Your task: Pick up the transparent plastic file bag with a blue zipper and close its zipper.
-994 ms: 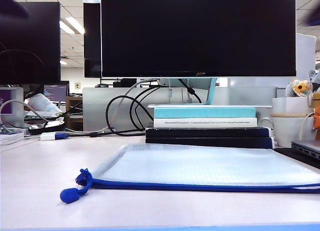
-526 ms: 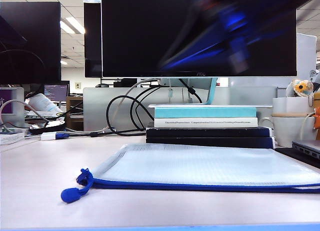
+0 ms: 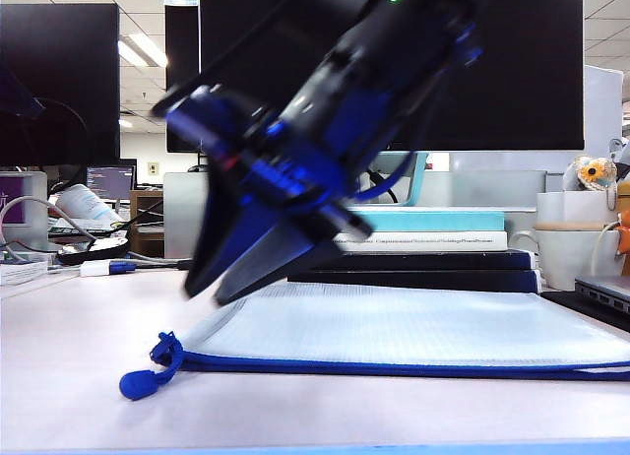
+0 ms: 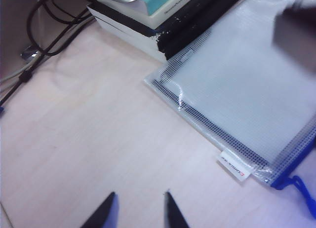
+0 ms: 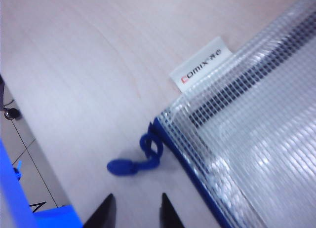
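Note:
The file bag [image 3: 423,327] lies flat on the pale table, a translucent mesh pouch. Its blue zipper [image 3: 394,367] runs along the near edge, and the cord pull [image 3: 138,383] rests on the table at the left end. My right gripper [image 3: 212,292], blurred, reaches across from the upper right and hangs just above the bag's left corner. In the right wrist view, the right gripper [image 5: 136,198] is open and empty, close to the pull [image 5: 121,167] and the bag corner [image 5: 256,139]. My left gripper [image 4: 139,197] is open over bare table, apart from the bag [image 4: 247,90].
A stack of books [image 3: 413,246] sits right behind the bag, under a large monitor [image 3: 394,61]. Black cables [image 3: 236,228] loop at the back left. White mugs [image 3: 571,248] and a laptop edge [image 3: 605,292] stand at the right. A white brand tag [image 5: 200,65] sticks out from the bag's corner.
The right arm has swung in from the upper right and come down over the bag's left end. The bag and its pull have not moved.

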Robot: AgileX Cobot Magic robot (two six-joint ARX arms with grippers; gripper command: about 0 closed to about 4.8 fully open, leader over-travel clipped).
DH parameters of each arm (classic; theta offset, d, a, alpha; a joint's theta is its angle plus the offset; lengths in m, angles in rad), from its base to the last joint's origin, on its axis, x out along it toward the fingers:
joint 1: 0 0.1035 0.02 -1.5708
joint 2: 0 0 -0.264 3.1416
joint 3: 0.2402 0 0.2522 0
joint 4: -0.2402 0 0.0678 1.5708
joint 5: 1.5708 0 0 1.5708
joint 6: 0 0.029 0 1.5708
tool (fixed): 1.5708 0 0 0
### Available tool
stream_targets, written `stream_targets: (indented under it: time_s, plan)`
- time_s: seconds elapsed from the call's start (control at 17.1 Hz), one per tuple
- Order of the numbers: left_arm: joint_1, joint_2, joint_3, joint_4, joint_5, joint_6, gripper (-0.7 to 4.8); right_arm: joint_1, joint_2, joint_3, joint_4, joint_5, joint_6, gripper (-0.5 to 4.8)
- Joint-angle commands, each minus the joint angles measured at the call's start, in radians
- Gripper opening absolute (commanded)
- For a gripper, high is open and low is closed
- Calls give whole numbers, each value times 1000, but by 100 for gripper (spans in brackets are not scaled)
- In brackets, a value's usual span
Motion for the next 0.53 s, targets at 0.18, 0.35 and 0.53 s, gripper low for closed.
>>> stream_targets:
  time_s: [0.18,0.35,0.53]
  plan:
    - [1,-2,6,16,4,-4,130,25,95,60,16,21,-5,122]
    - [1,-2,6,17,5,-4,130,26,101,60,35,20,-5,122]
    - [1,-2,6,17,7,-4,130,34,139,63,39,-7,-4,142]
